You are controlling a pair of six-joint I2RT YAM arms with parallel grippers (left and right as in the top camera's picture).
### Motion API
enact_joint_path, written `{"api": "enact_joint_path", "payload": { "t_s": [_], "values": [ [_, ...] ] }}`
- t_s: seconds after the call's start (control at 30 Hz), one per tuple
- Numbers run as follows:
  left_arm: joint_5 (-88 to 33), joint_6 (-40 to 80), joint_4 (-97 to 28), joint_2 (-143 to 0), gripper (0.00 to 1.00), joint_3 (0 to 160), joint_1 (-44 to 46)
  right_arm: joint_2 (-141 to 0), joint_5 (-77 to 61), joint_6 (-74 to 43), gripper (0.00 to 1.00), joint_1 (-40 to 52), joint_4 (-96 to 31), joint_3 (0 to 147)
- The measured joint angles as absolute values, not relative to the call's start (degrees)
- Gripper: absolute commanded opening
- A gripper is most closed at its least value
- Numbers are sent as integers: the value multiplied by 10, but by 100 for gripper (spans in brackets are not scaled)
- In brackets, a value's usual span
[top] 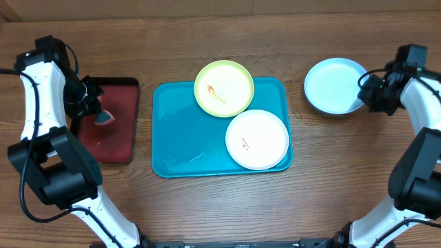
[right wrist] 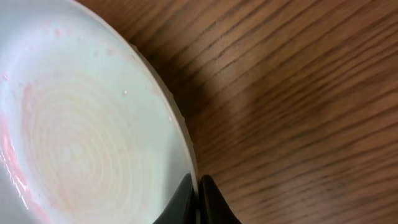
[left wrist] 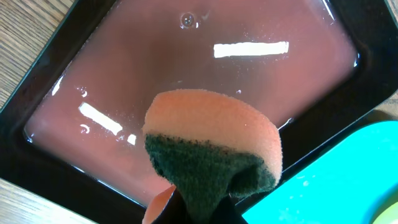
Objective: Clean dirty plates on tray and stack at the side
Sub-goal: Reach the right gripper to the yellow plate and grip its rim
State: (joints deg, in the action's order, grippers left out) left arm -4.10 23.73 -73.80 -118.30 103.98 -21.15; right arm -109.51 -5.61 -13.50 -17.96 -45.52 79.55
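Overhead view of a wooden table [top: 227, 207] with a turquoise tray [top: 172, 138] at centre. A green plate [top: 224, 88] sits at the tray's 1 o'clock, overlapping its far rim. A white plate [top: 257, 139] sits at 4 o'clock. Both carry small red smears. A blue plate [top: 334, 85] lies off the tray at 2 o'clock, on bare wood.

The plates look light, stiff and shallow, probably slick when wet. The thin rim is the best place to take hold.

The right gripper [right wrist: 199, 190] is pressed together on the blue plate's rim at its 3 o'clock edge. The left gripper [top: 91, 103], at the tray's 9 o'clock, pinches a folded orange-and-green sponge [left wrist: 211, 143] above a wet-looking red tray [top: 114, 148].
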Motion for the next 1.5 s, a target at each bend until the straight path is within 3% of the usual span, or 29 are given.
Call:
{"api": "enact_joint_path", "payload": {
  "t_s": [0.03,0.1,0.17,0.4,0.5,0.6,0.8,0.9,1.13,1.3,1.5],
  "values": [
    [-41,237,-738,-1183,4,1040,-211,-1095,-57,-135,4,-179,-445,784],
    [-41,237,-740,-1183,4,1040,-211,-1095,-58,-136,29,-178,-429,764],
    [-41,237,-740,-1183,4,1040,-211,-1095,-60,-138,48,-179,-427,754],
    [-41,237,-740,-1183,4,1040,-211,-1095,-84,-135,56,-179,-521,801],
    [-44,237,-740,-1183,4,1040,-211,-1095,-133,-120,73,-178,-555,868],
    [-48,237,-740,-1183,4,1040,-211,-1093,-220,-103,79,-160,-520,935],
    [-51,236,-741,-1183,4,1040,-211,-1092,-258,-93,75,-51,-431,945],
    [-53,236,-741,-1183,4,1040,-211,-1105,-224,-91,59,32,-389,945],
    [-54,236,-743,-1183,4,1040,-211,-1208,-53,-86,59,184,-298,945],
    [-54,236,-743,-1183,4,1040,-211,-1251,9,-62,59,217,-272,944],
    [-54,236,-743,-1183,4,1040,-211,-1261,21,-39,51,222,-249,944]
  ]
}}
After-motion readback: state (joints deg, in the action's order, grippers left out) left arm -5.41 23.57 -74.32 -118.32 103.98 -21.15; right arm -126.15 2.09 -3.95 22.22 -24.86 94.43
